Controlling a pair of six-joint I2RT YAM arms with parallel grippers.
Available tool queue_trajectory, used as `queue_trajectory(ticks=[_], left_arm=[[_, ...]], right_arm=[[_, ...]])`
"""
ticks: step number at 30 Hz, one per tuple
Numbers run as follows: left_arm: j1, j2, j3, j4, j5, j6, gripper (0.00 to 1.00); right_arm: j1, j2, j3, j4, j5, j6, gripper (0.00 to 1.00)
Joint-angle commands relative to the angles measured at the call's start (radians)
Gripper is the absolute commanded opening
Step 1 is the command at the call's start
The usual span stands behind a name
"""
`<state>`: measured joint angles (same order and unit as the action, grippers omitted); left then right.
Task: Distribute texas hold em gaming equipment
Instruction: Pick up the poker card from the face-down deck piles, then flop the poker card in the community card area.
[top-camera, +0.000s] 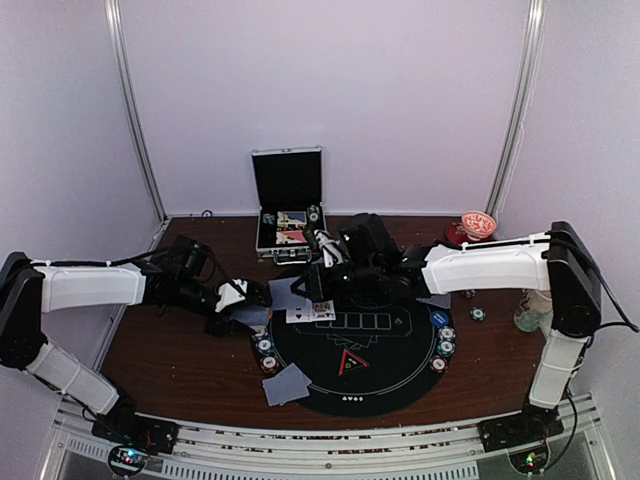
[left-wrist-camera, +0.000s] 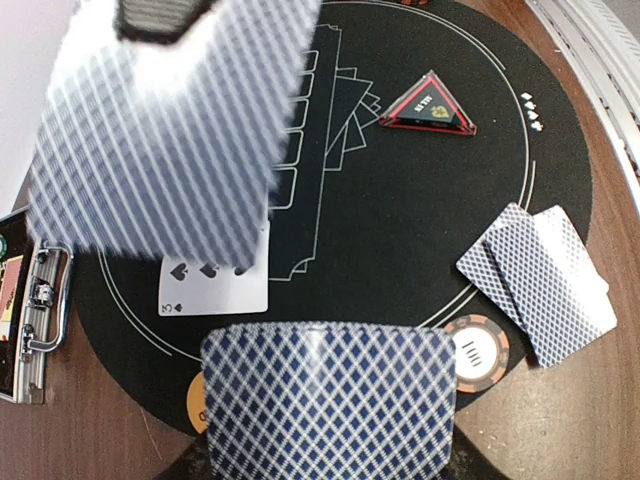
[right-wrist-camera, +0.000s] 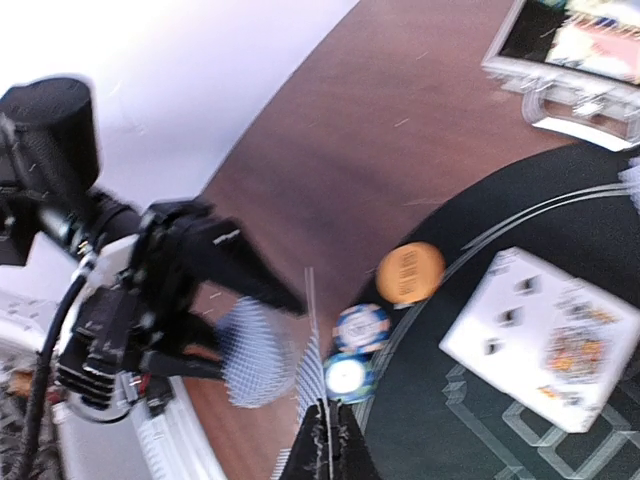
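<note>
While the left claw (top-camera: 245, 295) gripped a stack of grey-blue diamond-backed playing cards (left-wrist-camera: 330, 400) at the rim of the large round black mat (left-wrist-camera: 430, 230), the right claw (right-wrist-camera: 322, 430) was clenched on a single blurred grey-blue-backed card (left-wrist-camera: 170, 130) above that mat.

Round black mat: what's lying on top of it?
Face-up cards, a red-edged triangle, chips along both side rims, and two face-down cards overhanging the near-left edge. The right arm covers the mat's far edge.
</note>
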<state>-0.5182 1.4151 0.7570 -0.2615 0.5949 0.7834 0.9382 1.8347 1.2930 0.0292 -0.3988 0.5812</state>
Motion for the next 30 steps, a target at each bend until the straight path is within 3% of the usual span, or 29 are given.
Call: queue_trajectory(ticks=[1, 8, 15, 23, 30], left_arm=[[0.001, 0.011, 0.007, 0.014, 0.013, 0.004, 0.56], [0.001, 0.016, 0.008, 0.015, 0.013, 0.004, 0.56], [0.0, 0.015, 0.007, 0.018, 0.01, 0.002, 0.56], [0.001, 0.017, 0.007, 0.021, 0.009, 0.001, 0.56], [0.002, 0.018, 0.005, 0.022, 0.005, 0.001, 0.56]], right_arm=[[-0.032, -0.083, 0.029, -0.21, 0.226, -0.2, 0.0], [-0.028, -0.044, 0.097, -0.423, 0.659, -0.434, 0.0], [-0.006, 0.029, 0.077, -0.408, 0.992, -0.552, 0.0], [0.014, 0.172, 0.124, -0.357, 1.148, -0.698, 0.0], [0.033, 0.254, 0.113, -0.244, 1.134, -0.795, 0.0]])
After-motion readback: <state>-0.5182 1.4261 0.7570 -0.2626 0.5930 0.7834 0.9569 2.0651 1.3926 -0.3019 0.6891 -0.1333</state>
